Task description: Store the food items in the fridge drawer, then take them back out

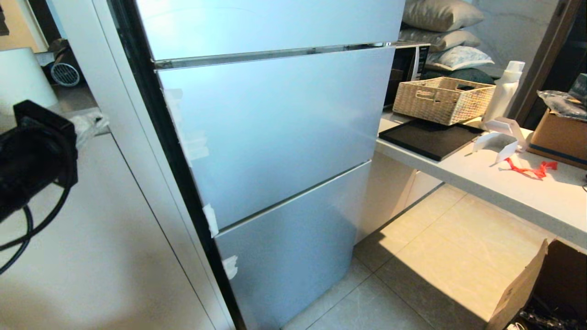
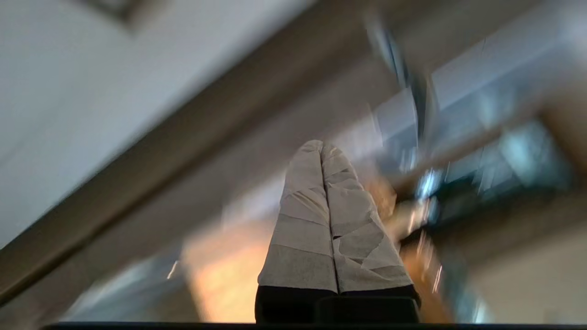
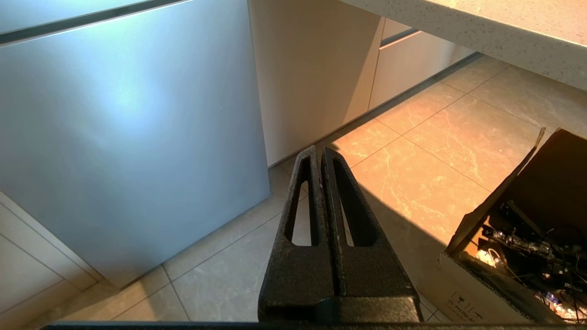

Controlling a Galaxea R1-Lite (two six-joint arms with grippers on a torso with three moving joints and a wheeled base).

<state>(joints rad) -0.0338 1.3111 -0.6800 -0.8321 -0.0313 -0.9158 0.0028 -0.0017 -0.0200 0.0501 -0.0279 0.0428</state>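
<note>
The pale-blue glossy fridge (image 1: 275,128) stands before me with all its fronts closed, so the fridge drawer is hidden. The food items are out of view. My left arm (image 1: 36,151) is raised at the left edge of the head view. In the left wrist view my left gripper (image 2: 321,144) is shut, its tape-wrapped fingers (image 2: 302,220) pressed together on nothing against a blurred background. My right gripper (image 3: 318,150) hangs shut and empty above the floor tiles, near the fridge's lowest front (image 3: 128,114).
A pale counter (image 1: 504,183) runs to the right of the fridge, bearing a woven basket (image 1: 442,98), a black tray (image 1: 429,137), a white bottle (image 1: 504,89) and a red ribbon (image 1: 532,170). An open cardboard box (image 1: 541,293) sits on the floor at the lower right.
</note>
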